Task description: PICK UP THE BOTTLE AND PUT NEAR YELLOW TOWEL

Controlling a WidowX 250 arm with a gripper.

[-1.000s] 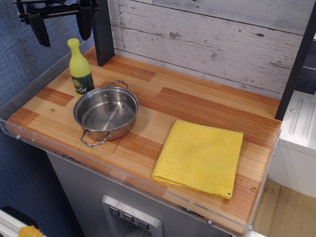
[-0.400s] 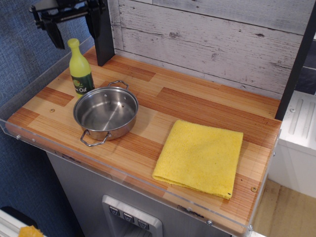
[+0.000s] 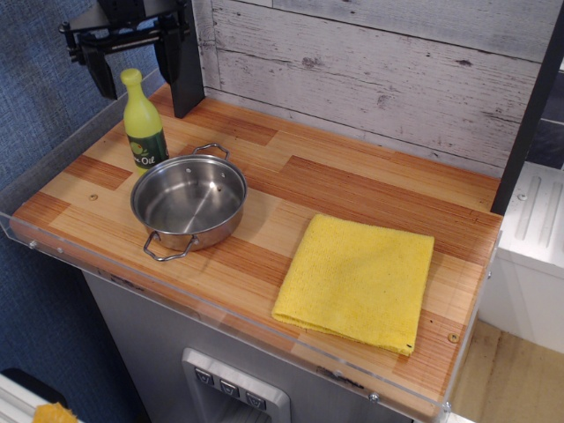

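Note:
The small yellow-green bottle (image 3: 143,122) with a dark "Oil" label stands upright at the back left of the wooden counter, just behind the steel pot. The yellow towel (image 3: 357,281) lies flat at the front right. My black gripper (image 3: 137,72) hangs open at the top left, its two fingers (image 3: 103,75) straddling the bottle's cap level, one on each side, not touching it.
A steel pot (image 3: 189,204) with two handles sits left of centre, touching distance from the bottle. A black post (image 3: 183,57) stands behind the gripper. A clear plastic rim (image 3: 53,167) edges the counter; a whitewashed plank wall (image 3: 370,70) backs it.
The gripper has moved right and down from the top-left corner, coming level with the bottle's top. Bottle, pot and towel have not moved.

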